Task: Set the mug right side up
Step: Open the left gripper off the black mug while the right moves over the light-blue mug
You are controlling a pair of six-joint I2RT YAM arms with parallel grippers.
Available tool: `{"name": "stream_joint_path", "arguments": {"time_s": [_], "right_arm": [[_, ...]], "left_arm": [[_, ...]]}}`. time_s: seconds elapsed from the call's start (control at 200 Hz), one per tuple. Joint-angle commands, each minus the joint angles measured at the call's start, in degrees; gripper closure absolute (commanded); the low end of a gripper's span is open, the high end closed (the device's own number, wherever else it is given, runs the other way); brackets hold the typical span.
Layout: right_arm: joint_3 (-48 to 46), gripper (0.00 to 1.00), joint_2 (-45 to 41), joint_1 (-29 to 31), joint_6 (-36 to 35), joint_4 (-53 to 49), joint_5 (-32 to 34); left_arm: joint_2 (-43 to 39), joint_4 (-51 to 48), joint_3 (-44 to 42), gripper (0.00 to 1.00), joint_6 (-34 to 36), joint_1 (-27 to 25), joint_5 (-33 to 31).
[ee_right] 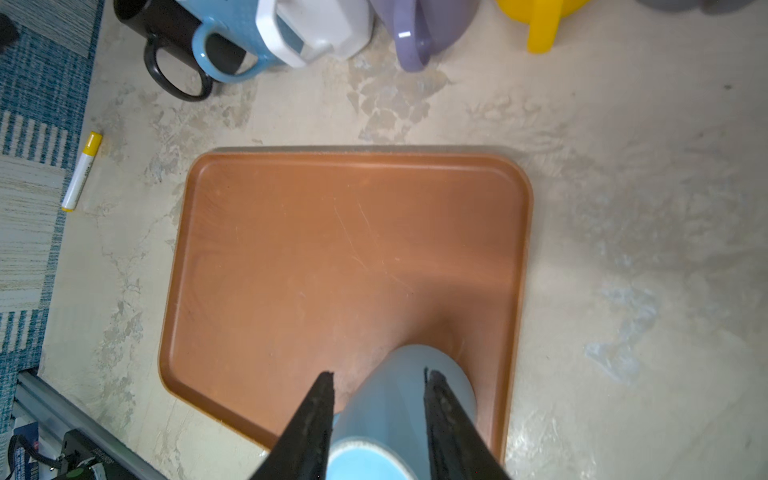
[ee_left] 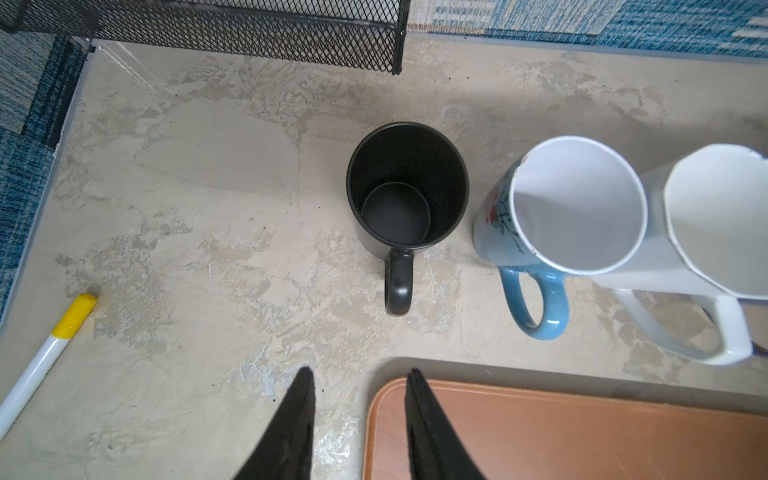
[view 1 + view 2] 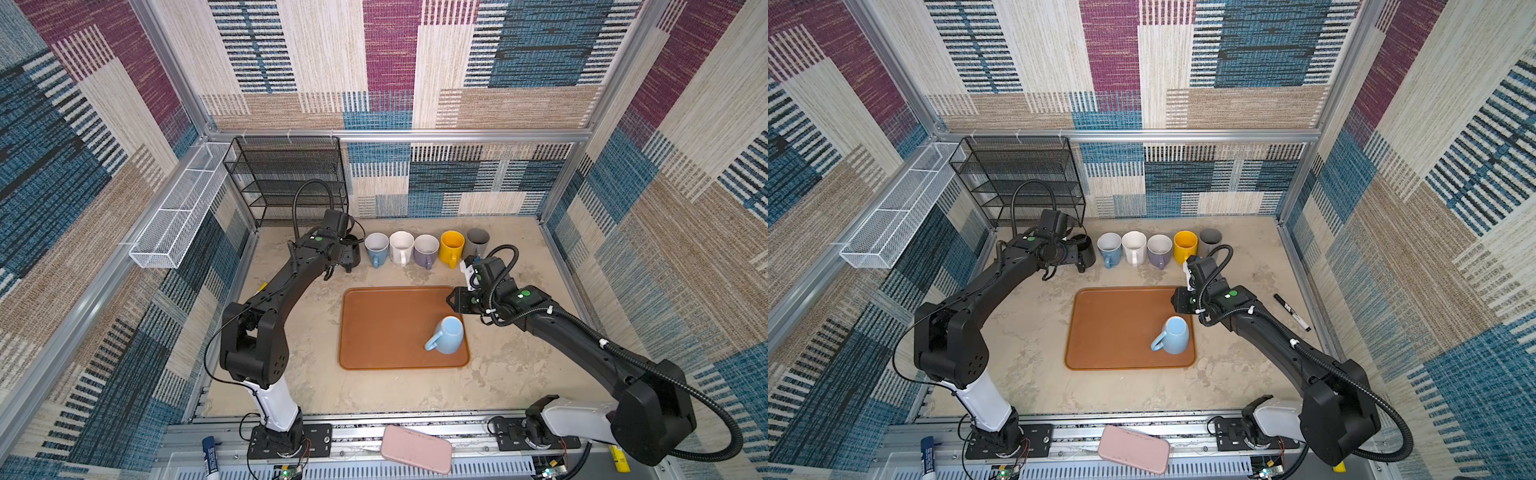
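Top view, mug (image 3: 448, 338) base-up, axis vertical

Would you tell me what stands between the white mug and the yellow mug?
Only the purple mug; both top views show it between the white mug and yellow mug.

Light-blue mug (image 3: 448, 341), brown tray (image 3: 380, 328)

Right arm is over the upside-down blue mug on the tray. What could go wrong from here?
1. The light blue mug stands close to the tray's front right corner; an off-centre squeeze by the right gripper could tip it over the rim.
2. The yellow mug and grey mug stand just behind that wrist; a flipping swing could clip them.
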Motion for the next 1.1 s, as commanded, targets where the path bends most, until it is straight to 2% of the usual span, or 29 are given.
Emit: {"name": "stream_joint_path", "arguments": {"time_s": [0.0,0.471,0.731,0.962,1.092], "right_arm": [[-0.3,0.59,-1.2,0.3,3.4,-5.5,1.3],[-2.5,0.55,-2.3,1.3,4.0,-7.4,-4.2],[0.6,0.55,3.1,3.6,3.5,-1.2,-8.6],[4.6,0.55,11.4,9.5,3.5,5.7,-11.7],[8.8,0.55,15.0,12.5,1.6,5.2,-10.6]], "left_arm": [[-0.8,1.9,-0.5,0.66,-1.1,0.1,-0.2],[-0.8,1.8,-0.6,0.67,-1.5,0.0,1.0],[-2.4,1.4,-2.0,0.67,-1.4,0.0,0.2],[-4.5,1.1,-4.0,0.67,-1.1,0.0,-0.7],[-5.4,1.4,-5.2,0.67,-1.2,0.1,-0.9]]}}
